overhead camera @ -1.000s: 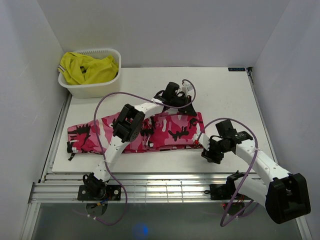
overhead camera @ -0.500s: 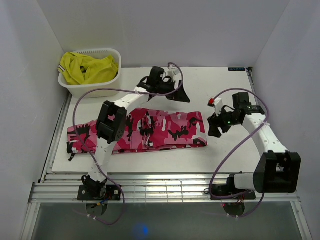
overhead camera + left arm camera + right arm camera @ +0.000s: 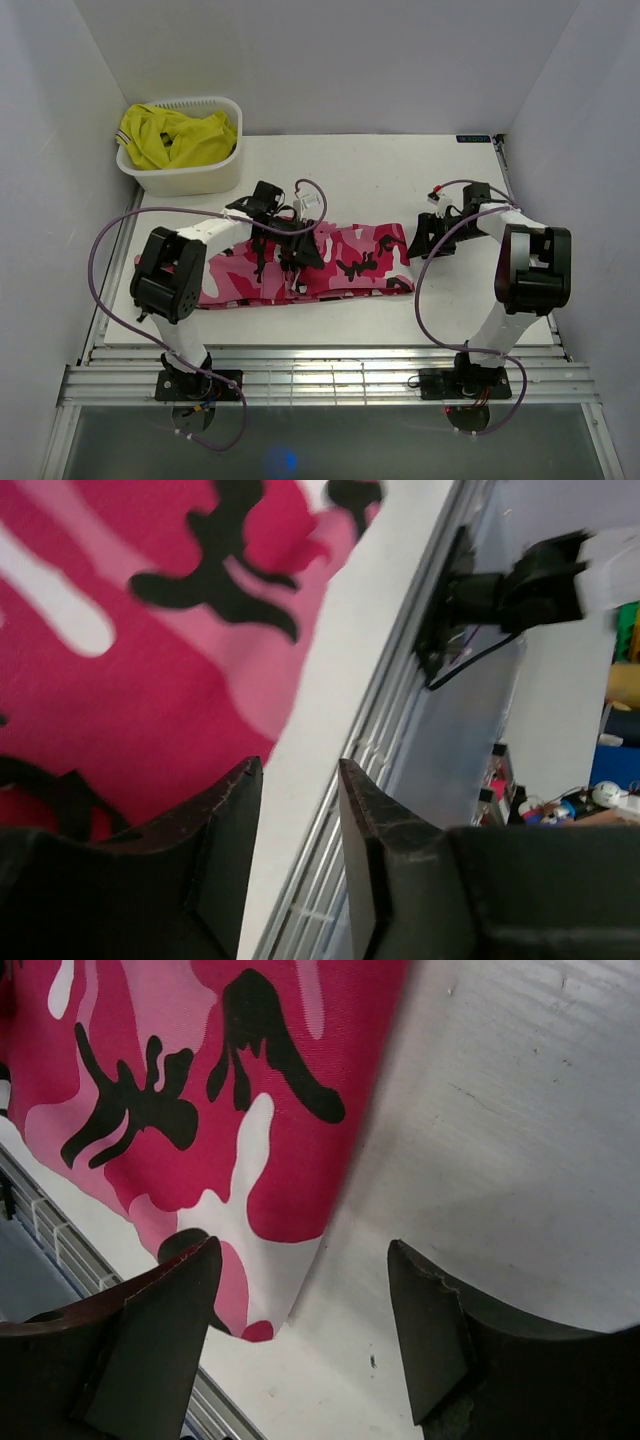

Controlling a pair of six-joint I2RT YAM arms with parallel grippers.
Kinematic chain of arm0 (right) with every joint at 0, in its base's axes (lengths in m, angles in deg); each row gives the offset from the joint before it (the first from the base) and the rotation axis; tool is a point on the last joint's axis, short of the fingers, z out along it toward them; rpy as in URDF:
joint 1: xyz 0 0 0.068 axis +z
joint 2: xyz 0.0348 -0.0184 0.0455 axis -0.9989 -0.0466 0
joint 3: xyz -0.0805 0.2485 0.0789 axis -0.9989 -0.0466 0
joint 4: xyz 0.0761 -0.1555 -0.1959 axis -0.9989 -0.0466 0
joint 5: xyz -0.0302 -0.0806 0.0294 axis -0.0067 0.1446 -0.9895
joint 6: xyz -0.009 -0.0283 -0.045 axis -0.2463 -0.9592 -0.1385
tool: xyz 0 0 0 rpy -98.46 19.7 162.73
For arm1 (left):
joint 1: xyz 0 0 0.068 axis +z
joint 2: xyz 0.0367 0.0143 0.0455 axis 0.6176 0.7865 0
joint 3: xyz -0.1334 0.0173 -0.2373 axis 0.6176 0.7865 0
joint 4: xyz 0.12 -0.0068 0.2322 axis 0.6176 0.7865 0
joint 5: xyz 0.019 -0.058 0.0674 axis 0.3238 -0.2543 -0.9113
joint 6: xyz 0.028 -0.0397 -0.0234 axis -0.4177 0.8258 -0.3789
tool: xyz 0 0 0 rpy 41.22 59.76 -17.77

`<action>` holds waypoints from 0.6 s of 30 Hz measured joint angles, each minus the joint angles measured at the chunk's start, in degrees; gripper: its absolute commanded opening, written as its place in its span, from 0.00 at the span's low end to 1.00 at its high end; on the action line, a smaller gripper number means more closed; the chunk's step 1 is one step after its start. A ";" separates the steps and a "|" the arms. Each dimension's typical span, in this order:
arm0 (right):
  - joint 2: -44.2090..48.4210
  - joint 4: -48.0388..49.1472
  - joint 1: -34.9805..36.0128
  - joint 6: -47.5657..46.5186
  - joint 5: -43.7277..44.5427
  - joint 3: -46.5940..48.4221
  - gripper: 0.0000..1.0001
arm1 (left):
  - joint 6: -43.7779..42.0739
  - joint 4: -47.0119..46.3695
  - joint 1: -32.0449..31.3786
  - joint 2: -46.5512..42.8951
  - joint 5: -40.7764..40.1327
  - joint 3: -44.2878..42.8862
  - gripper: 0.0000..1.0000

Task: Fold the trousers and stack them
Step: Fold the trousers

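1. Table (image 3: 400, 170), white, carries everything
2. Trousers (image 3: 350, 262) (image 3: 120, 660) (image 3: 200, 1090), pink, white, dark red and black camo, lie flat as a long band on the near half of the table, running left to right, parallel to the near edge; the right end stops short of the right edge
3. Basket (image 3: 180, 182), white, at the far left corner
4. Yellow garment (image 3: 175, 138) bunched inside the basket
5. Left gripper (image 3: 303, 252) (image 3: 300, 770) low over the middle of the trousers, fingers parted by a narrow gap, nothing between them
6. Right gripper (image 3: 420, 243) (image 3: 302, 1248) at the right end of the trousers, fingers spread wide over the fabric's corner and bare table, holding nothing
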 measured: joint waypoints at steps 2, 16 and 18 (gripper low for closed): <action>-3.08 1.25 0.00 2.27 -0.59 0.09 0.72 | -2.03 4.09 0.96 2.93 -1.51 0.81 0.38; -9.14 3.37 -0.04 7.32 -7.78 0.07 0.62 | -10.51 16.22 15.10 4.81 -6.82 2.86 0.57; -10.58 3.15 -0.02 7.28 -10.49 0.07 0.61 | -10.73 16.11 14.86 4.46 -6.91 2.80 0.56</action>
